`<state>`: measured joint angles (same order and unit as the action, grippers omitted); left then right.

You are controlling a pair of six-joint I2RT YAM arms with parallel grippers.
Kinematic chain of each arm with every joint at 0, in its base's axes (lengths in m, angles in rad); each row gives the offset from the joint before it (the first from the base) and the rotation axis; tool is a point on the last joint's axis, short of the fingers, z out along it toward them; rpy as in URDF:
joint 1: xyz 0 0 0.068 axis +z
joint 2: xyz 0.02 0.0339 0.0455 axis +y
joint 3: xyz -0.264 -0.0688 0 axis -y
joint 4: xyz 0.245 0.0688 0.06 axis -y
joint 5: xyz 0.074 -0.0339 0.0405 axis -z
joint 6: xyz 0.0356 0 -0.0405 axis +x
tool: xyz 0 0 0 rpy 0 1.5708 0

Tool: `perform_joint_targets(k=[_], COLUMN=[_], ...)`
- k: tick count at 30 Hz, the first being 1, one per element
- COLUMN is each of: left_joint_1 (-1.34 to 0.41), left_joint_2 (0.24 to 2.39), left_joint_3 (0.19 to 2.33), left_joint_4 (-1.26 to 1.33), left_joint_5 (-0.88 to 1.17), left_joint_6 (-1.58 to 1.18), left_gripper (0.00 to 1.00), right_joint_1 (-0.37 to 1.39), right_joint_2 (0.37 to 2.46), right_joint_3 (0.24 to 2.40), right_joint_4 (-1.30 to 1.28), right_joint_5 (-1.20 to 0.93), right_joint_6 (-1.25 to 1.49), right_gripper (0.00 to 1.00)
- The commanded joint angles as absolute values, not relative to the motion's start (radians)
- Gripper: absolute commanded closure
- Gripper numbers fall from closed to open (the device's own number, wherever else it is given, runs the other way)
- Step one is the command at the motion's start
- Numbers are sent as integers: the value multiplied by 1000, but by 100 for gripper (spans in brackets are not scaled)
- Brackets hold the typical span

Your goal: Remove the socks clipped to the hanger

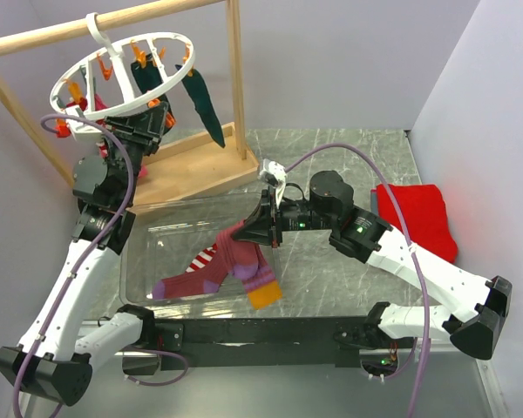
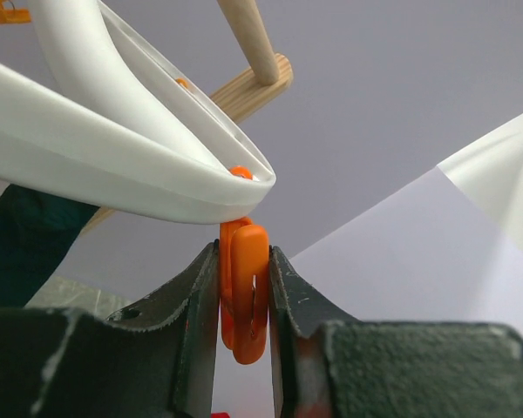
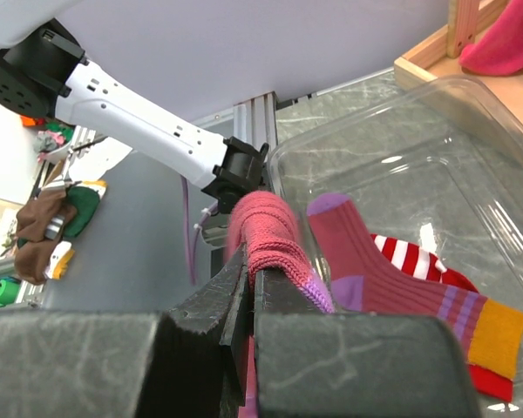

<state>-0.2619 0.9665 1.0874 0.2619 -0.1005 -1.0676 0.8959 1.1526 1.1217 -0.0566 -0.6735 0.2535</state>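
The white ring hanger (image 1: 126, 74) hangs from the wooden rail, with dark teal socks (image 1: 205, 104) clipped to it. My left gripper (image 1: 141, 129) is up at the ring's near rim. In the left wrist view it (image 2: 244, 261) is shut on an orange clip (image 2: 244, 296) under the white ring (image 2: 113, 165). My right gripper (image 1: 251, 231) is shut on a maroon sock (image 3: 275, 231) and holds it over the clear tray (image 1: 157, 228). A second maroon sock with an orange cuff (image 1: 205, 280) and a red-and-white striped sock (image 1: 205, 259) lie in the tray. A magenta sock (image 3: 506, 39) shows by the wooden base.
The wooden rail frame (image 1: 196, 161) stands at the back left, its post (image 1: 236, 78) beside the hanger. A folded red cloth (image 1: 418, 218) lies at the right by the wall. Purple cables loop over both arms.
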Motion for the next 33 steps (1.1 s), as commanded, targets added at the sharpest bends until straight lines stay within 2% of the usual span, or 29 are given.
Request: perform_joint_targets(k=[1,2,3,5,6,8,9,11,12,15,22,33], left_joint_1=[-256,-256,-256,-256,-256,-256,-256,-256,-256,-256,-256,-256], left_joint_2=[988,995,1008,1017,1020,1014,1005,994,983,956,910,805], left_joint_3=[1163,1173,1183,1196,1197,1184,1169,1158,1152,1144,1144,1124], left_joint_4=[177,152,131,97,95,103,112,112,107,92,37,-31], left_joint_5=[-92,-87,-78,-48,-35,-8,9,29,49,93,228,420], left_joint_6=[-1049,-1046,-1049,-1049,-1051,-1051,-1045,-1040,-1028,-1003,-974,-948], left_gripper=[99,97,86,76,65,56,47,39,31,22,12,6], right_joint_1=[893,896,894,894,894,894,894,894,893,882,842,721], right_joint_2=[1129,1131,1128,1118,1114,1105,1101,1101,1104,1120,1187,1296], right_joint_3=[1137,1135,1123,1108,1089,1074,1060,1051,1049,1045,999,956], right_joint_4=[-61,-67,-69,-61,-42,-12,-6,-3,-5,54,285,544], right_joint_5=[-658,-657,-658,-664,-675,-686,-690,-686,-678,-684,-761,-859], right_joint_6=[268,276,284,310,320,353,363,394,408,491,785,985], right_gripper=[100,100,100,100,100,100,100,100,100,100,100,100])
